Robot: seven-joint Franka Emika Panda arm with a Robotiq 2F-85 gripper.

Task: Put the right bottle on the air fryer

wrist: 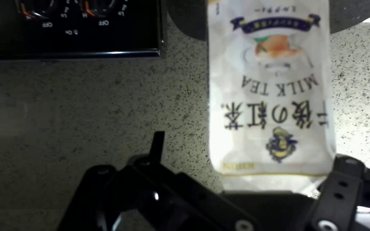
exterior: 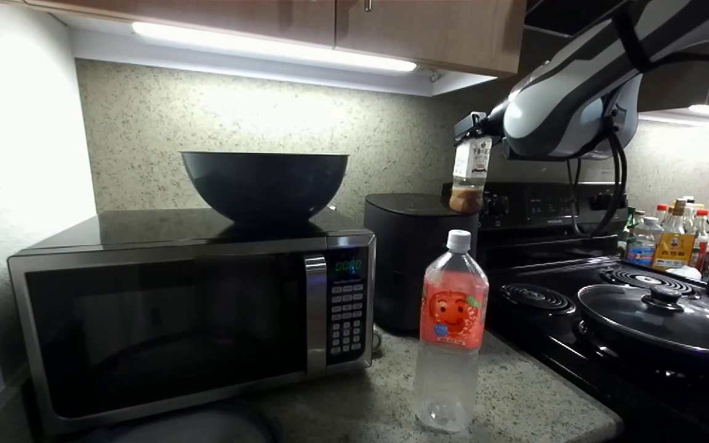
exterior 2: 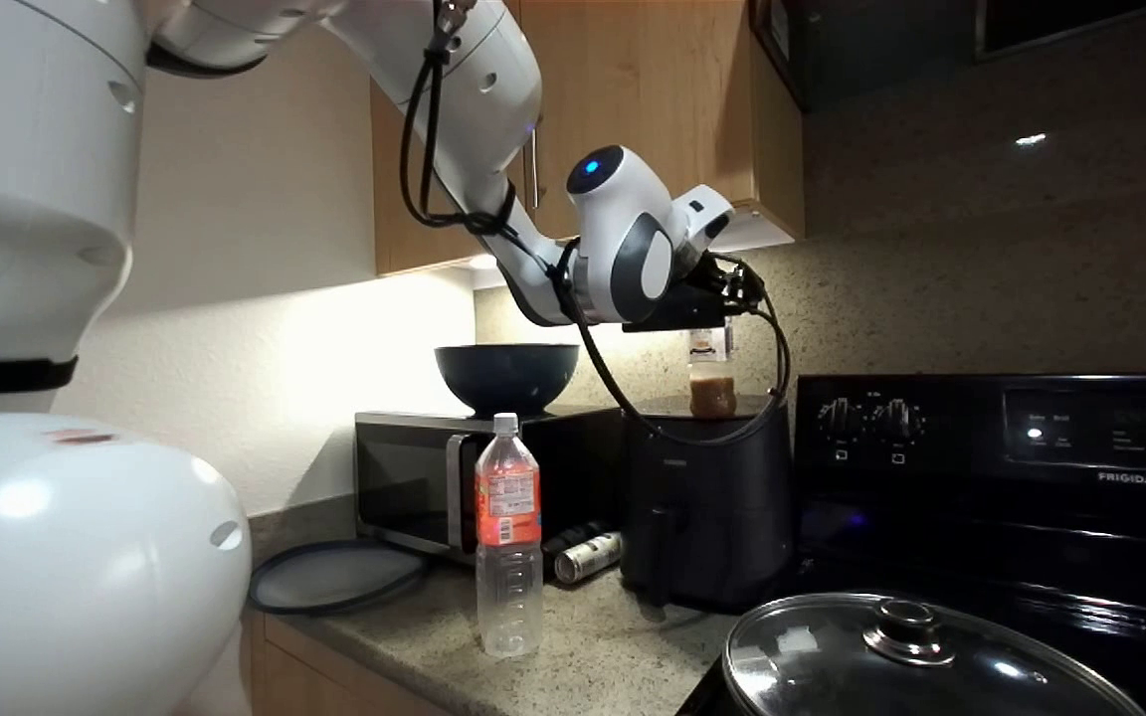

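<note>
The right bottle, small and clear with a pale label and brownish liquid, shows in both exterior views (exterior: pixel 472 161) (exterior 2: pixel 712 394). It is upright, its base at the flat top of the black air fryer (exterior: pixel 394 264) (exterior 2: pixel 712 517); it seems to stand there, though contact is not certain. In the upside-down wrist view the bottle (wrist: pixel 270 93) is between the fingers of my gripper (wrist: pixel 252 154). The right finger stands apart from it with a clear gap; the left finger is close to or touching it. My gripper (exterior: pixel 472 128) hides part of the bottle's neck.
The taller bottle with a red-orange label (exterior: pixel 453 307) stands on the counter in front. The microwave (exterior: pixel 164 332) bears a dark bowl (exterior: pixel 265 184) left of the air fryer. The stove (exterior 2: pixel 931 438) with a lidded pan (exterior 2: pixel 911 666) is to the right. Cupboards (exterior: pixel 416 31) hang above.
</note>
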